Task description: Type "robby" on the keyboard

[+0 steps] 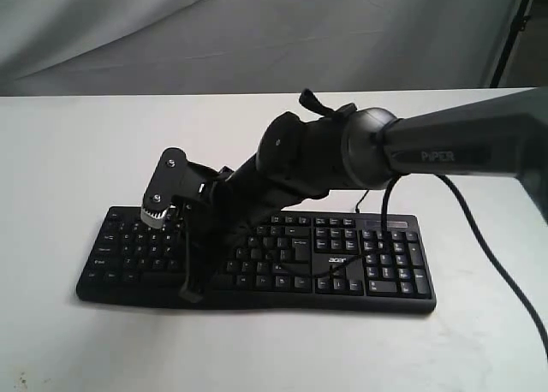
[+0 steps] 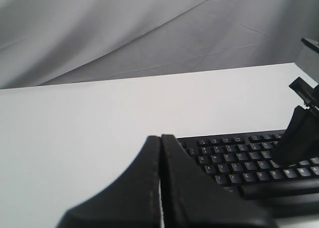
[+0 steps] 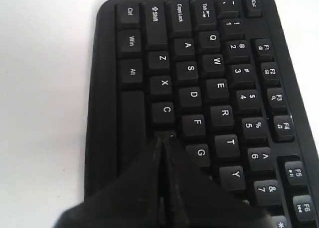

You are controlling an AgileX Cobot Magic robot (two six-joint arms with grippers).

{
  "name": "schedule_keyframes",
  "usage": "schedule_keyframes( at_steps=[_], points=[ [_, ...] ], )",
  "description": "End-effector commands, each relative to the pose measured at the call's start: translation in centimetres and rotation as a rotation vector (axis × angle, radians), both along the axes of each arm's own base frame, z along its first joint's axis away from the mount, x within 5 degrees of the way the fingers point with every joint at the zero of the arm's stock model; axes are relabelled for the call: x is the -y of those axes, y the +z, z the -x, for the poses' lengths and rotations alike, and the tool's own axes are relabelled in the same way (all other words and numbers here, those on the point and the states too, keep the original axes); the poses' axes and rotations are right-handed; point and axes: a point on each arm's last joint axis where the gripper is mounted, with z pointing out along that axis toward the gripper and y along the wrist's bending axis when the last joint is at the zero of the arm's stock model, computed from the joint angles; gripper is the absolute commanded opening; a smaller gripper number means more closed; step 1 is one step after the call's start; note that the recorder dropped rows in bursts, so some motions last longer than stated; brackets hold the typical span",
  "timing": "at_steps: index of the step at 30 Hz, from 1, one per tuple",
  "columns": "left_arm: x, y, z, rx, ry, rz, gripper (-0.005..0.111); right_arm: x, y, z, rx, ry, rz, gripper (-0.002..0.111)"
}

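The black keyboard [image 1: 385, 257] with a white acer logo lies across the white table, and shows too in the left wrist view [image 2: 239, 161] and the right wrist view [image 3: 199, 68]. My right arm reaches across it to its left half. My right gripper [image 1: 190, 294] is shut and empty, pointing down at the front letter row. In the right wrist view its tips [image 3: 164, 136] sit just past the C key [image 3: 166, 110], beside G [image 3: 201, 152]; the key beneath is hidden. My left gripper [image 2: 160, 137] is shut and empty, held off the keyboard's left end, outside the exterior view.
The white table [image 1: 77, 152] extends around the keyboard, with a grey cloth backdrop [image 1: 257, 32] behind it. A black cable [image 1: 501, 276] trails from the right arm over the table at the right. The right arm's wrist [image 2: 299, 136] shows in the left wrist view.
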Motion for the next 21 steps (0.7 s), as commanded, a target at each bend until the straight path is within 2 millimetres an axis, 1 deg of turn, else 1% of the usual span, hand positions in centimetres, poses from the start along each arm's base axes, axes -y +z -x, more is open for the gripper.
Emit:
schedule_keyframes(
  at_steps=[1, 21],
  points=[
    [0.03, -0.08, 0.01, 0.005, -0.006, -0.001, 0.0, -0.97, -0.81, -0.63, -0.028, 0.014, -0.011, 0.0],
    [0.03, -0.08, 0.01, 0.005, -0.006, -0.001, 0.0, -0.62, -0.97, -0.86, -0.037, -0.019, 0.035, 0.0]
  ],
)
